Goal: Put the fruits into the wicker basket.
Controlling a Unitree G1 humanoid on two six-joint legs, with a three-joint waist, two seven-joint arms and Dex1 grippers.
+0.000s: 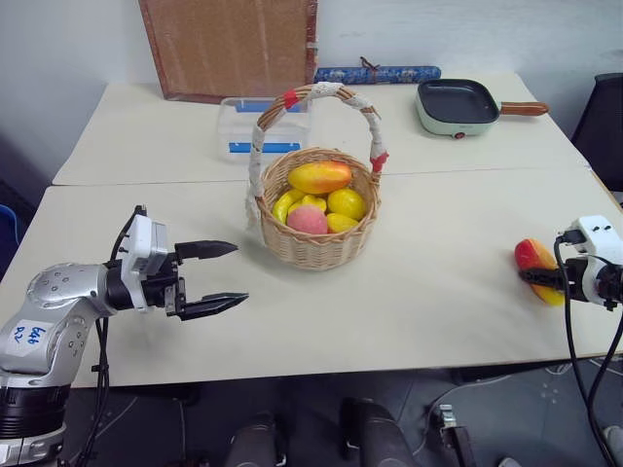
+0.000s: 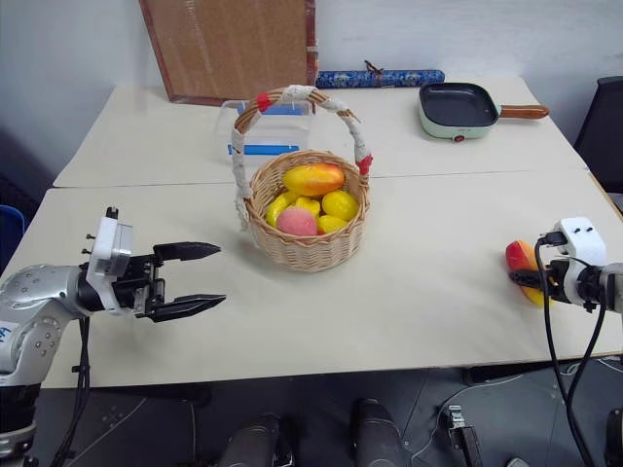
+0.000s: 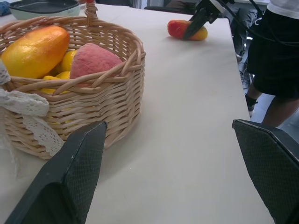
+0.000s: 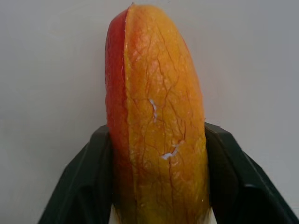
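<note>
Two pale cream tables (image 1: 438, 282) butt together under a plain white wall, with a brown board (image 1: 229, 47) leaning at the back, farthest behind the wicker basket (image 1: 316, 243). That basket stands near the middle of the nearer table, its tall cloth-wrapped handle arching over it. Just behind the basket sits a clear plastic box (image 1: 243, 126) with blue stripes; behind and well to the basket's right rests a pale green pan (image 1: 458, 102) with a wooden handle, and a blue patterned roll (image 1: 375, 74) lies along the wall behind it. A person in dark shorts (image 3: 273, 56) stands past the table's right end.

Inside the basket lie a large mango (image 1: 319, 176), a pink peach (image 1: 308, 220) against the front wall, and several yellow fruits (image 1: 346, 203).

Well to the basket's right, near the table edge, lies the last mango (image 4: 156, 116), red shading to yellow, resting on the surface. The right gripper (image 1: 547, 280) straddles it, a black finger pressed on each flank, apparently closing into a grasp. The left gripper (image 1: 222, 277) hovers well to the basket's left, fingers spread wide and empty, pointing toward it.

By my reading, the step in hand is picking up this remaining mango. Next comes a firm squeeze, a lift clear of the table, then a carry across to the basket, passing under or around the handle before letting go.
</note>
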